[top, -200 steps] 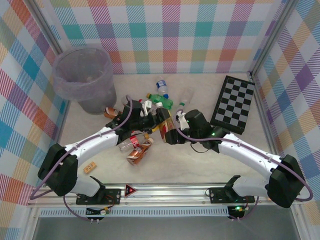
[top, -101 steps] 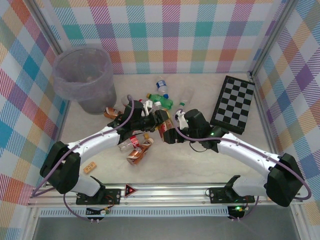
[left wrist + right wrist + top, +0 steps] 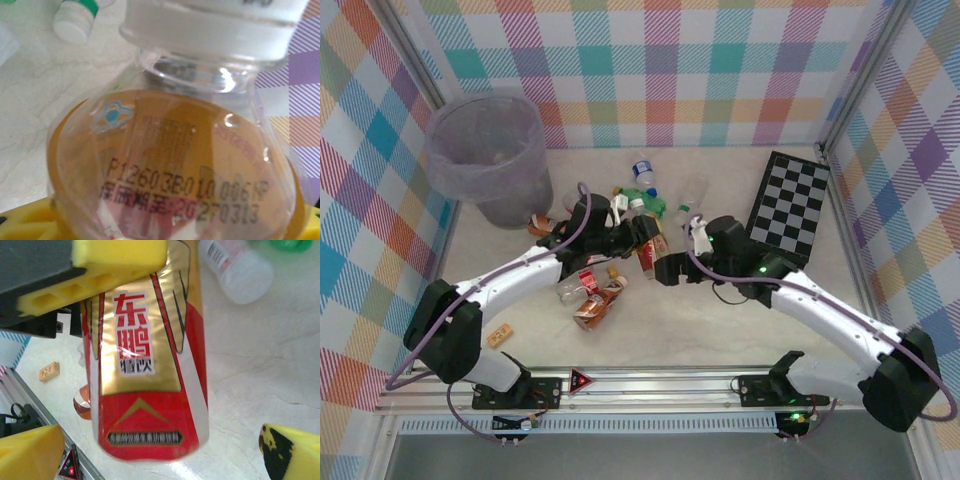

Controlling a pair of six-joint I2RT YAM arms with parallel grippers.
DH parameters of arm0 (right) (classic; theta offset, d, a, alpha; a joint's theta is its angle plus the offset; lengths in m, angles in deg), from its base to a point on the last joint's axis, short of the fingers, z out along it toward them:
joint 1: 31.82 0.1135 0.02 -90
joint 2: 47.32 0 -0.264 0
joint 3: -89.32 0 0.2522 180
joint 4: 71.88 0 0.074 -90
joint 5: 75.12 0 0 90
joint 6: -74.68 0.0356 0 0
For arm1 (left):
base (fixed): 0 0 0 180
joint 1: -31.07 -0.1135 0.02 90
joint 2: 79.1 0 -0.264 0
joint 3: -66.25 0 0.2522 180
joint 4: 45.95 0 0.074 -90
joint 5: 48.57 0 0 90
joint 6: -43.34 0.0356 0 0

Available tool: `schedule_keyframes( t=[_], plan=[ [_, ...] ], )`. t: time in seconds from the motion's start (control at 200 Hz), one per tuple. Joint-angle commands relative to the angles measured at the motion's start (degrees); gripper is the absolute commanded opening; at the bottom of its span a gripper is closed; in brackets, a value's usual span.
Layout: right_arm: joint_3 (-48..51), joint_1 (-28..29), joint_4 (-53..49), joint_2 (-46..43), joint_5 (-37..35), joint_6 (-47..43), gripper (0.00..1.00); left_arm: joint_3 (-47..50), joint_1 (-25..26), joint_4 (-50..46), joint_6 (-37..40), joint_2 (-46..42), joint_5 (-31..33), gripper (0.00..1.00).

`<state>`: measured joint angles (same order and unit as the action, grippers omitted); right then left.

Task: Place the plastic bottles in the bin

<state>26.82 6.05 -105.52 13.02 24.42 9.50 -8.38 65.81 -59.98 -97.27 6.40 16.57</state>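
Change: right hand (image 3: 664,268) has drawn back rightward, pads (image 3: 30,452) wide apart, empty. Now left hand (image 3: 638,238) alone clamps the red-gold bottle (image 3: 150,365), frame centre. My next job: carry it to the bin (image 3: 510,195), upper left.

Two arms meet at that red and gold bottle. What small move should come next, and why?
Probably the left gripper should carry the red-and-gold bottle toward the bin. Its yellow pad presses the bottle, which hangs above the table, while the right gripper is open, pads clear of it; the bin stands on the left arm's side.
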Motion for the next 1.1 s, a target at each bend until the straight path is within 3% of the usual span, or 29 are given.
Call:
schedule_keyframes(
  t=[0.0,0.22,0.565,0.66,0.845,1.095],
  plan=[
    [0.9,-1.8,-3.4,-3.6,0.2,0.2,0.99,-8.0,-2.4,-7.3,6.7,1.0,-1.9,0.51],
    [3.0,-2.4,-7.4,-5.2,-1.6,0.7,0.99,-22.1,-11.0,-19.7,14.9,1.8,-0.7,0.48],
    [3.8,-2.4,-11.6,-2.2,-1.5,0.2,0.99,-39.4,-30.6,-22.4,15.7,3.4,-1.4,0.43],
    [4.6,-2.4,-12.0,-2.6,-1.5,0.2,0.99,-42.3,-34.7,-23.4,14.8,3.6,1.9,0.41],
    [6.0,-2.4,-12.7,-2.5,-1.3,0.5,1.00,-43.8,-38.2,-23.8,14.6,3.6,10.9,0.39],
    [7.8,-2.4,-14.4,-5.3,-3.6,0.7,0.99,-49.2,-42.1,-25.2,13.8,9.2,17.1,0.35]
  ],
)
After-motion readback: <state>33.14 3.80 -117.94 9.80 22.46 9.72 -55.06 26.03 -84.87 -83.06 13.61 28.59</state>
